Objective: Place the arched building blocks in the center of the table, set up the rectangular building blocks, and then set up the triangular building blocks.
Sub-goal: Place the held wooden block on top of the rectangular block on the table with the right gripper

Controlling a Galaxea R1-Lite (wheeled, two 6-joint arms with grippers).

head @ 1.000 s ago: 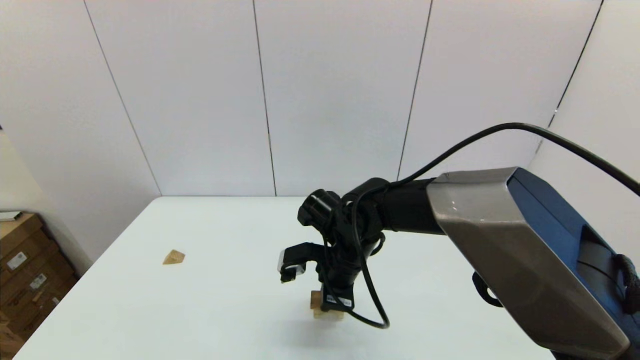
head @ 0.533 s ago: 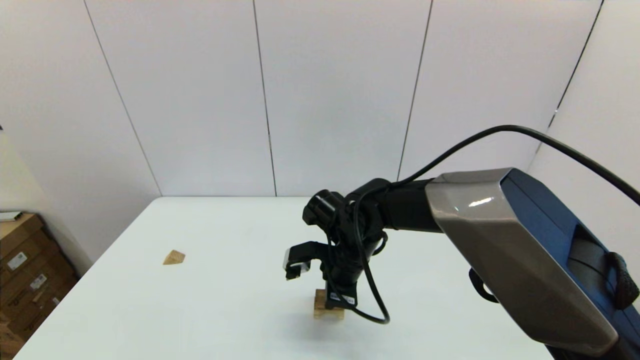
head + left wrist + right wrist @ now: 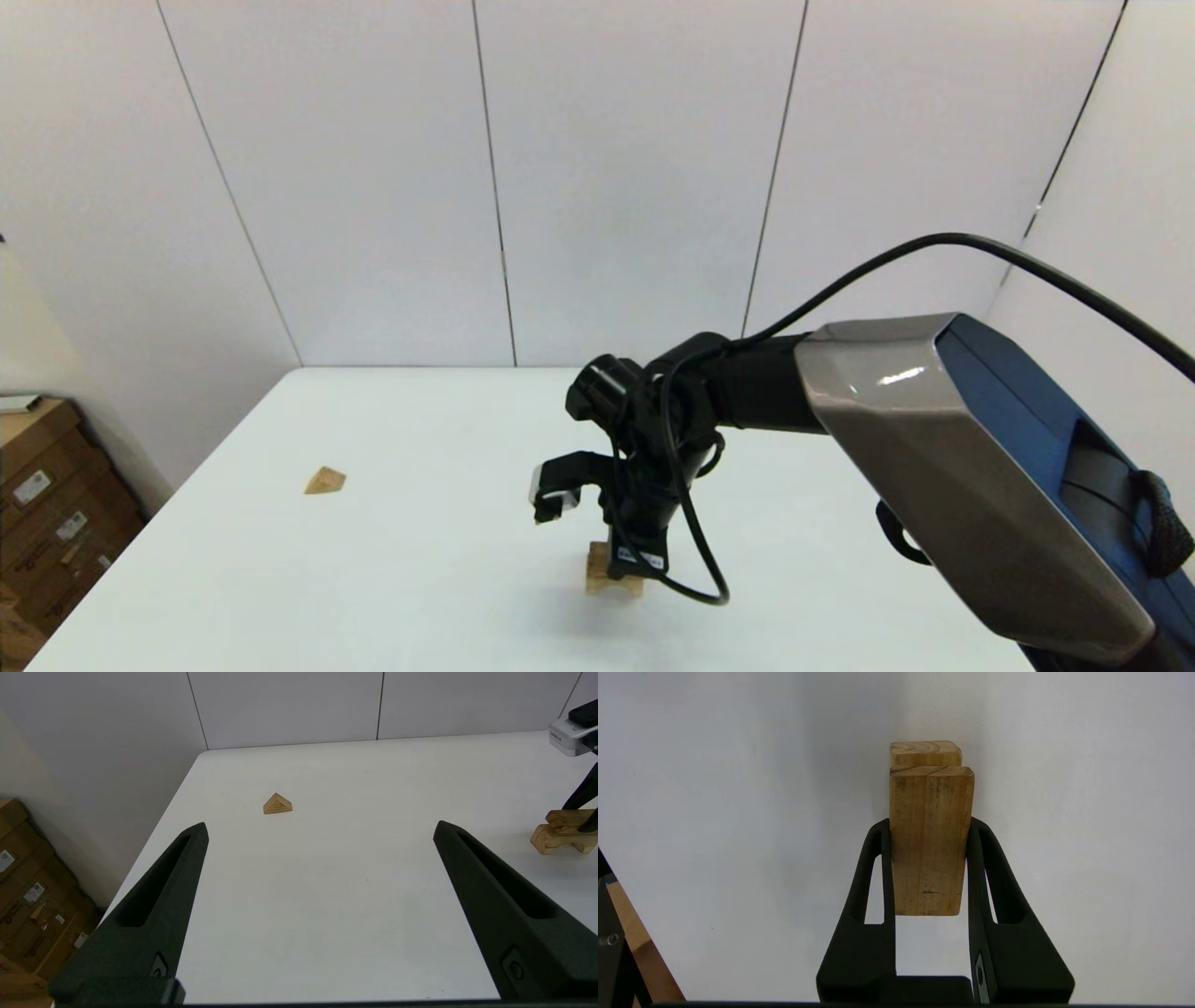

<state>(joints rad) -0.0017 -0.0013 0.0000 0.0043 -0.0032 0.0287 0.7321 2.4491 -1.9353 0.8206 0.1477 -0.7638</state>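
Already you have the arched block (image 3: 560, 839) centred on the worktop (image 3: 392, 560); your right gripper (image 3: 930, 868) fingers clamp the rectangular block (image 3: 930, 840) atop it. Triangular block (image 3: 324, 481) waits far left; left gripper (image 3: 322, 914) fingers are apart.

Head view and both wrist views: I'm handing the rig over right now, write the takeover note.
Right end effector: shut on the rectangular block, which lies on the arched block.
Left end effector: open, empty, hovering over the table.
Arched block: near the table's centre, arch down.
Triangular block: far left, untouched.
Done: arch placed, rectangle brought onto it.
Left: release the rectangle, then set the triangle on top.
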